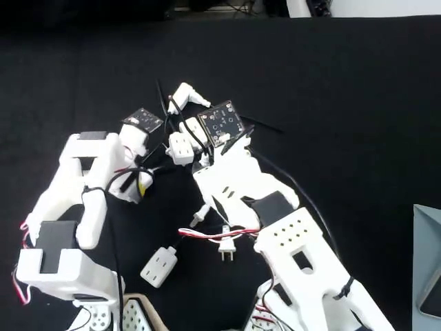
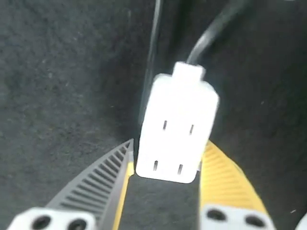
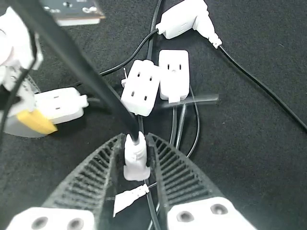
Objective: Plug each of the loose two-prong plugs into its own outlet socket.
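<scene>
Left wrist view has the left fingers (image 2: pixel 225 182) open around a white outlet socket (image 2: pixel 177 129). One yellow-padded finger and one grey ribbed finger stand at its two sides. Its slotted face looks up at the camera, and a black cord (image 2: pixel 211 33) leaves its far end. Black cloth of the bench (image 2: pixel 57 72) lies beneath it; I cannot tell whether the socket touches the cloth.

Right wrist view shows the right fingers (image 3: pixel 91 177) gripping a white two-prong plug (image 3: pixel 135 160) by its body. A thick black lead (image 3: pixel 81 72) runs out of the plug past the fingertips. The prongs are hidden. Just beyond the fingertips two more sockets lie side by side, touching: the near socket (image 3: pixel 140 93) and the taped socket (image 3: pixel 173 74), which has a strip of clear tape across the cords at its end. Farther on lies a white connector (image 3: pixel 184 18) on its own black cord.

High view places this cluster around the middle of the bench. The left arm comes in from the near left corner and the right arm from the near edge further right, so the two sets of fingers are close together. Toward the near edge, between the arm bases, lie a loose socket (image 1: pixel 158 267) and a loose plug (image 1: pixel 226 252). They are apart from each other, and the loose plug's prongs point at the near edge.
</scene>
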Available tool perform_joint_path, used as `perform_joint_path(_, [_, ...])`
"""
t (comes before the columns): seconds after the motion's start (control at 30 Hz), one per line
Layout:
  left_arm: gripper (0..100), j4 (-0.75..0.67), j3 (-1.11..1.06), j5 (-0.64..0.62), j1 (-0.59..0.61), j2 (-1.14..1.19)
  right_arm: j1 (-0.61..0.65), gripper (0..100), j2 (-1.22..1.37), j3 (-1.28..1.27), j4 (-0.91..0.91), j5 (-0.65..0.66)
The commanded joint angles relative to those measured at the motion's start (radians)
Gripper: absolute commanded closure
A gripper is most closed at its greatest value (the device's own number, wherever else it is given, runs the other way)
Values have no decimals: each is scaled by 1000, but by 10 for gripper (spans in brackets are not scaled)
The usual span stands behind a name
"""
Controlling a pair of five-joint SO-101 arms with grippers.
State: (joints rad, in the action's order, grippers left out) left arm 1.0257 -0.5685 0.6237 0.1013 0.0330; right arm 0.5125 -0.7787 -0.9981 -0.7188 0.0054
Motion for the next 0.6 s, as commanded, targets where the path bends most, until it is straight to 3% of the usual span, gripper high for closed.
perform_joint_path(0.0, [823, -6, 27, -153, -104, -3, -8, 985, 4, 10, 15, 8])
perform_joint_path(0.23, [777, -6, 35, -207, -179, 0, -8, 985, 4, 1, 17, 8])
perform_joint_path(0.33, [693, 35, 39, -206, -163, -3, -8, 985, 4, 1, 17, 8])
perform_joint_path(0.57, [687, 167, 153, -172, -90, -5, -8, 985, 4, 1, 17, 15])
